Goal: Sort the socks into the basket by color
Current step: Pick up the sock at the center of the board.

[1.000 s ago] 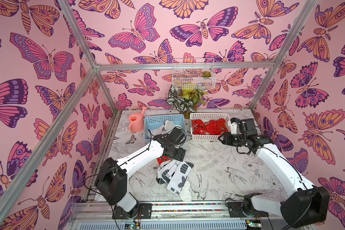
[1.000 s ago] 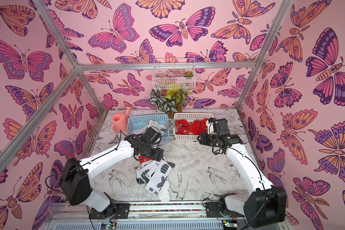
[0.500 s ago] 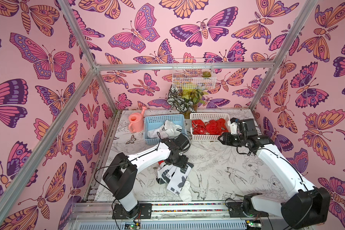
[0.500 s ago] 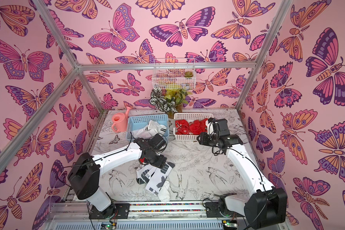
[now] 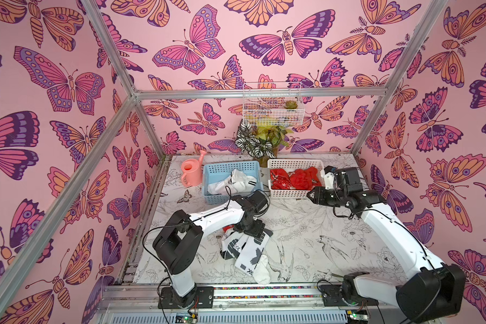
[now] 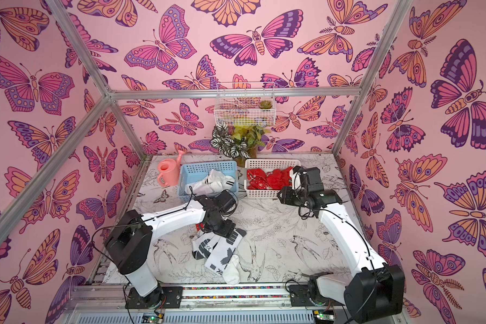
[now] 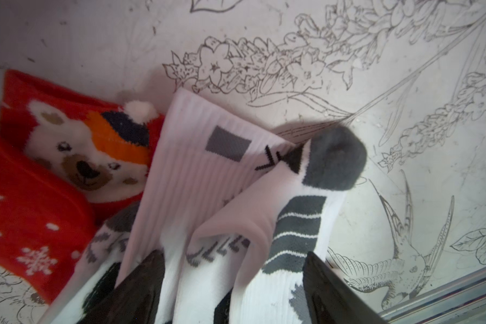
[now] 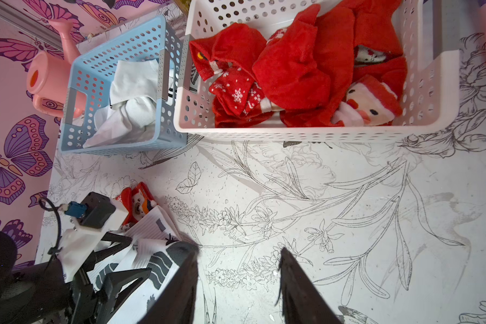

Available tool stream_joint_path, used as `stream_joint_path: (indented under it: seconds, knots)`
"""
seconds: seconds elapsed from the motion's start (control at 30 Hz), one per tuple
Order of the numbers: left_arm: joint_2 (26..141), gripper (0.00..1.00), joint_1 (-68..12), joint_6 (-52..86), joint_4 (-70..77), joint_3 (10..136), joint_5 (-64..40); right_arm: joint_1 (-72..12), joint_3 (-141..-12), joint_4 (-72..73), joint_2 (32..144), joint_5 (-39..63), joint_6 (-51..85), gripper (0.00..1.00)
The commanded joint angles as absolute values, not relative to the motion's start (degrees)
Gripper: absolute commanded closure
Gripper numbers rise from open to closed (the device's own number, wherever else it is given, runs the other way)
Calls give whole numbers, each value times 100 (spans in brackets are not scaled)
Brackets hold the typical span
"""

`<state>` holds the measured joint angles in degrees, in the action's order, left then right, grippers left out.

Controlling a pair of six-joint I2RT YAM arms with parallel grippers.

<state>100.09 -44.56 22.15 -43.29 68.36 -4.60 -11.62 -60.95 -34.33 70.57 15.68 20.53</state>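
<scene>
L gripper (image 7: 230,261) is held spread over the white/grey socks (image 5: 250,252) piled mid-table (image 5: 306,241) toward the front edge, a finger on each side, nothing pinched (a red bear sock (image 7: 34,202) touches the pile). R gripper (image 8: 238,251) is parted & empty, above bare table before the white basket (image 5: 292,162), filled w/ red socks (image 5: 295,178). White socks (image 5: 236,182) are seen in the blue basket (image 5: 230,164), at the back edge.

Both top views high in front, looking down over whole worktop (image 5: 306,230), left wrist close above sock pile (image 7: 197,190), right wrist farther, facing white basket (image 8: 306,134), pile shared.
</scene>
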Motion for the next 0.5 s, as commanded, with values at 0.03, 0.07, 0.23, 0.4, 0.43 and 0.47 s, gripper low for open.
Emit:
stream_joint_path:
  seconds: [0.03,0.07,0.23,0.4,0.43,0.47]
  knots:
    - [10090,23,-4412,2258,-4244,6720,-541,-1204,-6101,-3567,6983,1503,1975,51]
    - [10082,23,-4412,2259,-4223,6702,-568,-1204,-6106,-3555,6979,1499,1985,51]
    - [10131,31,-4399,2298,-4127,6584,-678,-1204,-6132,-3571,6972,1494,1982,51]
    - [10145,35,-4399,2344,-4010,6502,-797,-1204,-6161,-3595,6931,1434,1959,51]
    - [10149,36,-4395,2347,-3992,6504,-800,-1204,-6161,-3595,6926,1431,1960,51]
    - [10165,36,-4388,2347,-3986,6512,-815,-1204,-6160,-3598,6933,1432,1960,51]
